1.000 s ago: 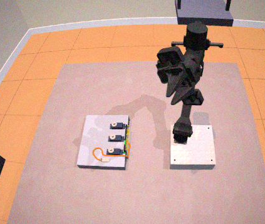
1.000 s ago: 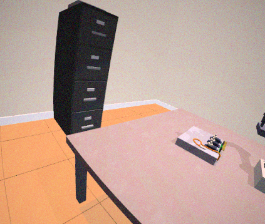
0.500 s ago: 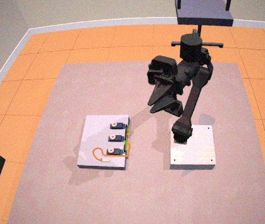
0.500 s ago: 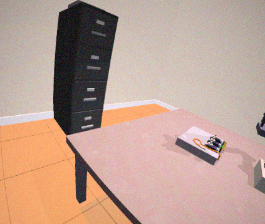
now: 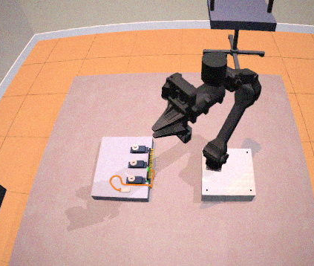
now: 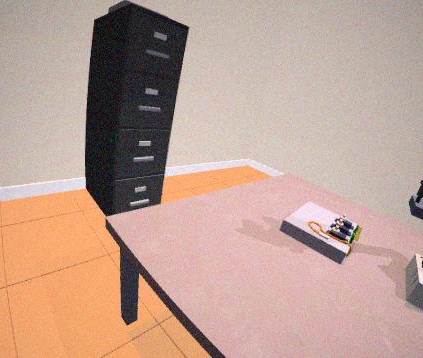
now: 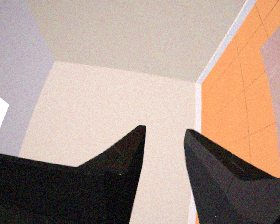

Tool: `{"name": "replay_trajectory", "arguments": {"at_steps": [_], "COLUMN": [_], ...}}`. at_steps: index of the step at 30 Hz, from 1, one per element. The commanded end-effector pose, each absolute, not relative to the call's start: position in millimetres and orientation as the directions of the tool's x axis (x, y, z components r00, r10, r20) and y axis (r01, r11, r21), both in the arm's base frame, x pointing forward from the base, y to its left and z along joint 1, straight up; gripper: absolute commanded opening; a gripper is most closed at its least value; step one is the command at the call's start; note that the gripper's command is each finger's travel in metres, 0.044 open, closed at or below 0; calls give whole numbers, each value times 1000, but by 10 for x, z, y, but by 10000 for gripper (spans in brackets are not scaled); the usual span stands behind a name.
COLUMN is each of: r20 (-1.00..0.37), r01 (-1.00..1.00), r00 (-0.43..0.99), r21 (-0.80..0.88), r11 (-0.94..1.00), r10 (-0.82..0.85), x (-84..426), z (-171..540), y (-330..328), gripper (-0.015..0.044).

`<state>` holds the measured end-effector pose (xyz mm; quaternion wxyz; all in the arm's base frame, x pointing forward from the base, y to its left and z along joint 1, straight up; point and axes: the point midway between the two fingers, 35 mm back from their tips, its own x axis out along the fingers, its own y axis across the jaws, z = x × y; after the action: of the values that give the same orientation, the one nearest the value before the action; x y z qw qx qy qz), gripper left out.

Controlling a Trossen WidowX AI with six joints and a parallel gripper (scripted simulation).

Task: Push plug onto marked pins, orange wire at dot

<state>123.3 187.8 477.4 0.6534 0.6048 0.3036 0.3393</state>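
The pale holder bears three dark servos with cream discs. Yellow metal pins line its right edge in the top view, with a green mark beside them. An orange lead loops over the holder and passes over the pin-side edge. A small pale flat piece lies at the loop's end; its holes cannot be made out, nor whether it is the plug. My gripper is partly open and empty, raised near the holder's upper right corner in the top view.
The arm's white base block stands on the pink table, right of the holder. A black cabinet stands beyond the table. A dark raised platform on a stand is behind the arm. The wrist view shows walls and floor.
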Motion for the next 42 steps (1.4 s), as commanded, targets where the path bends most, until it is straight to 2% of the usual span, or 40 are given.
{"name": "replay_trajectory", "arguments": {"at_steps": [1, 22, 42], "r20": [13, 28, 46], "r01": [-131, -334, -330], "r00": [622, 808, 926], "r21": [988, 845, 576], "r11": [87, 418, 748], "r10": [783, 589, 374], "x": [1362, 2094, 2682], "z": [4708, 4362, 3982], "y": [1881, 1658, 1168], "gripper": [115, 115, 115]}}
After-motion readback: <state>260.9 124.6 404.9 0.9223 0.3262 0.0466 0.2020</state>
